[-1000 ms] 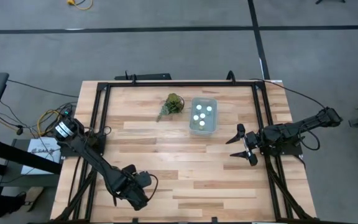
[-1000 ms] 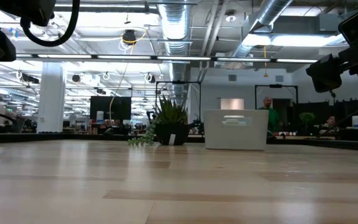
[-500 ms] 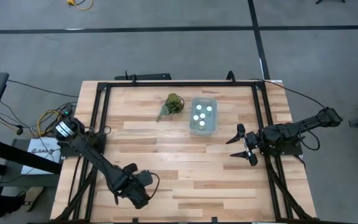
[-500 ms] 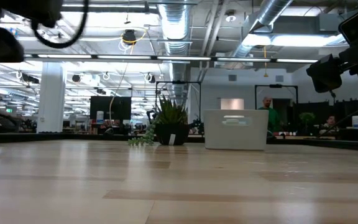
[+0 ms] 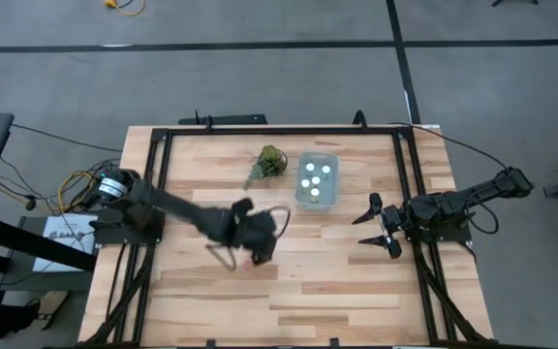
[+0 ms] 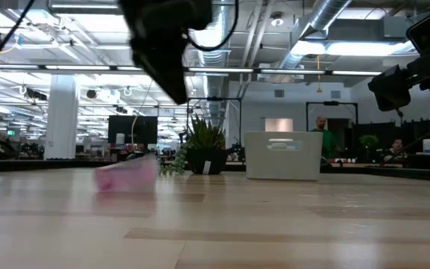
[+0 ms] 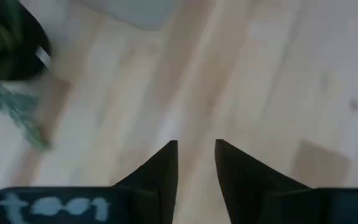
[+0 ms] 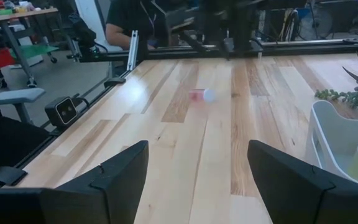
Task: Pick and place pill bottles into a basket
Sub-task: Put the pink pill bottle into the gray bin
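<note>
the wooden table (image 5: 289, 281) is lying inside a black metal frame (image 5: 279, 130), with grey floor all round it. the left arm is reaching across the table's middle, its left gripper (image 5: 257, 239) hanging above the boards, near the basket but apart from it; in the left wrist view its fingers (image 7: 166, 163) are standing a little apart with only bare wood showing between them, pinching nothing. the right gripper (image 5: 374, 225) is waiting by the table's right rail, its fingers (image 8: 114, 177) spread wide over bare planks.

the basket (image 5: 317, 181) is sitting in the far middle of the table, and five pill bottles (image 5: 316, 174) are showing in it as white dots from above. in the low view it is reading as a pale box (image 6: 283, 155) with nothing standing in front of it. just beside it, on the left arm's side, the plant sprig (image 5: 268, 162) is sitting in its dark pot, close to the basket but not touching.

one loose bottle (image 8: 204, 95), pinkish with a white cap, is lying on its side on the open table near the left gripper; the low view is showing it as a pink smear (image 6: 125, 175), too blurred to tell more. from above, the arm is hiding most of it.

people are sitting at desks in the room beyond
</note>
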